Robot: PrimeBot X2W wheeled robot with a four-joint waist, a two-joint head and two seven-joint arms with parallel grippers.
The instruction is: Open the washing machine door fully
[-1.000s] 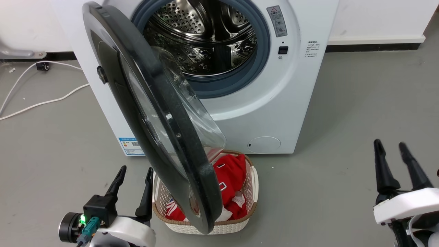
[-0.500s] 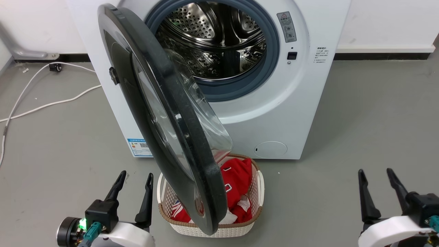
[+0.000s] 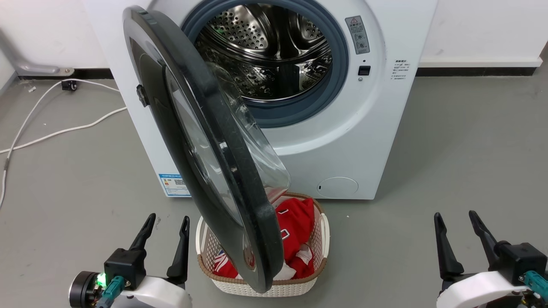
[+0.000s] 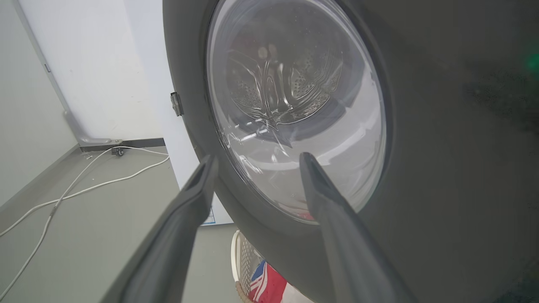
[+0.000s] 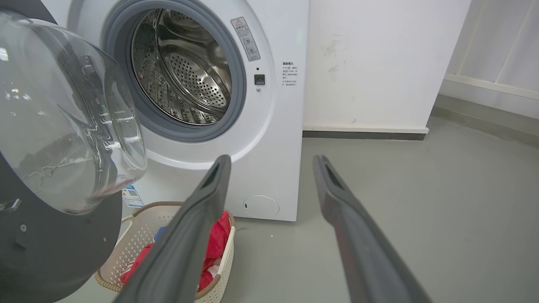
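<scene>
The washing machine door (image 3: 201, 145) stands swung well out from the washing machine (image 3: 342, 141). It is hinged at the upper left of the head view and runs down toward the bottom centre, nearly edge-on to the camera. Its clear glass bowl bulges to the right, toward the open front. Behind it, in the upper centre, the perforated steel drum (image 3: 265, 51) lies open inside its grey rubber gasket (image 3: 295, 117). A round filter cap (image 3: 338, 187) sits low on the white front, and a blue label (image 3: 174, 183) shows just left of the door's rim.

A white laundry basket (image 3: 291, 287) holding red clothes (image 3: 295, 231) stands on the grey floor (image 3: 449, 149) at the bottom centre, its left half hidden behind the door's lower edge. A white cable (image 3: 55, 130) trails across the floor at the left.

The left claw (image 3: 168, 219) is at the lower left, released, its two dark fingers spread and empty, just left of the door's lower rim and apart from it. In the left wrist view those fingers frame the door's outer glass.

The right claw (image 3: 454, 214) sits at the lower right, well apart from the machine, likewise released and holding nothing. Its wrist view looks between its parted fingers at the machine's front and the floor.
</scene>
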